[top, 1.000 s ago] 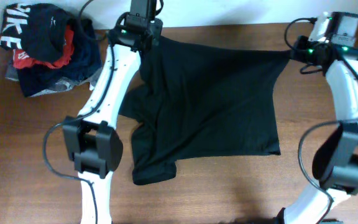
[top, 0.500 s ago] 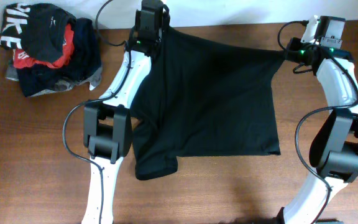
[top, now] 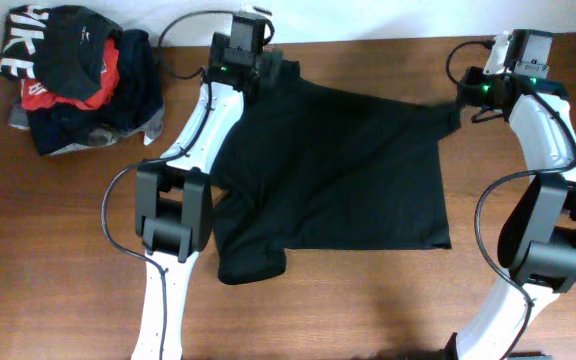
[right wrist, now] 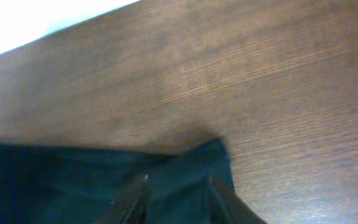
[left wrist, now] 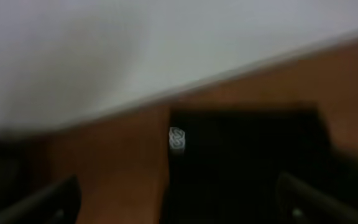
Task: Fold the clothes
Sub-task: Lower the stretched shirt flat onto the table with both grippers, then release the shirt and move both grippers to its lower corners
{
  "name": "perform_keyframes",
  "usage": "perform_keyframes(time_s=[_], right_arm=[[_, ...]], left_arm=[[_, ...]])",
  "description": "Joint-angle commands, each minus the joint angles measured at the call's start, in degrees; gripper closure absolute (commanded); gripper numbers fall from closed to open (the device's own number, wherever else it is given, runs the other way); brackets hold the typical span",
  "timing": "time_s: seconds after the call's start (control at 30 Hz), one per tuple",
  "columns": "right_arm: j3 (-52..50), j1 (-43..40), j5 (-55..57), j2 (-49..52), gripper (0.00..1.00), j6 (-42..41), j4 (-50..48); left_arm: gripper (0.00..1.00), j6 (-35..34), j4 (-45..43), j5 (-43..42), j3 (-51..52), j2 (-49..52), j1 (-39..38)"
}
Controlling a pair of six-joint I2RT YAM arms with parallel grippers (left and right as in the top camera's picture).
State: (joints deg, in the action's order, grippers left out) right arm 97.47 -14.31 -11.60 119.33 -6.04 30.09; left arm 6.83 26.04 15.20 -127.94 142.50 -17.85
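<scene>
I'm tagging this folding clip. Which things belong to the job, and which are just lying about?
Job: black T-shirt, spread on the table; left gripper; right gripper.
Lying about: heap of other garments at the table's far left corner.

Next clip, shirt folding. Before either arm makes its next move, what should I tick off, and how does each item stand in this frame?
1. Right gripper pinching the T-shirt corner: not ok, its fingers are opening and letting go of the fabric.
2. Left gripper holding fabric: not ok, jaws wide apart above the shirt's far edge.
3. T-shirt lying flat: not ok, the near-left sleeve is rumpled and creases cross the body.
4. Pile of other garments apart from the T-shirt: ok, it sits at the table's far left corner.
5. Which face is up: cannot tell; only a small white logo mark shows.
</scene>
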Motion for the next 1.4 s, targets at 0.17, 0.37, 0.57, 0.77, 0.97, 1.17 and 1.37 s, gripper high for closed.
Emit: perform_keyframes(time_s=[0.17, 0.37, 0.57, 0.77, 0.97, 1.17, 1.37], right_arm=[[0.3, 0.0, -3.4, -4.0, 0.37, -0.4, 8.6], [0.3, 0.1, -3.5, -8.8, 0.34, -0.3, 22.5], [0.3, 0.1, -9.4, -9.7, 0.34, 1.4, 31.0], [0.3, 0.1, -12.8, -13.3, 0.39, 1.5, 34.5], [0.3, 0.1, -8.5, -25.2, 0.4, 1.8, 40.6], [0.3, 0.0, -1.4, -37.0, 0.37, 1.1, 48.3], [0.0, 0.0, -0.1, -39.5, 0.36, 1.1, 55.9]], left_arm=[[0.01, -0.7, 26.6, -0.4, -0.4, -16.0, 1.3], [0.01, -7.7, 46.4, -5.4, 0.3, -16.8, 5.7], [0.01, -7.7, 52.2, -15.0, 2.7, -16.8, 8.3], [0.01, -7.6, 57.8, -15.0, 2.7, -17.7, 6.5], [0.01, -10.1, 62.0, -15.3, 2.7, -22.8, 6.2], [0.01, -10.4, 65.0, -17.0, 3.4, -30.4, 3.8], [0.01, -13.7, 62.7, -17.1, 12.1, -35.5, 0.7]])
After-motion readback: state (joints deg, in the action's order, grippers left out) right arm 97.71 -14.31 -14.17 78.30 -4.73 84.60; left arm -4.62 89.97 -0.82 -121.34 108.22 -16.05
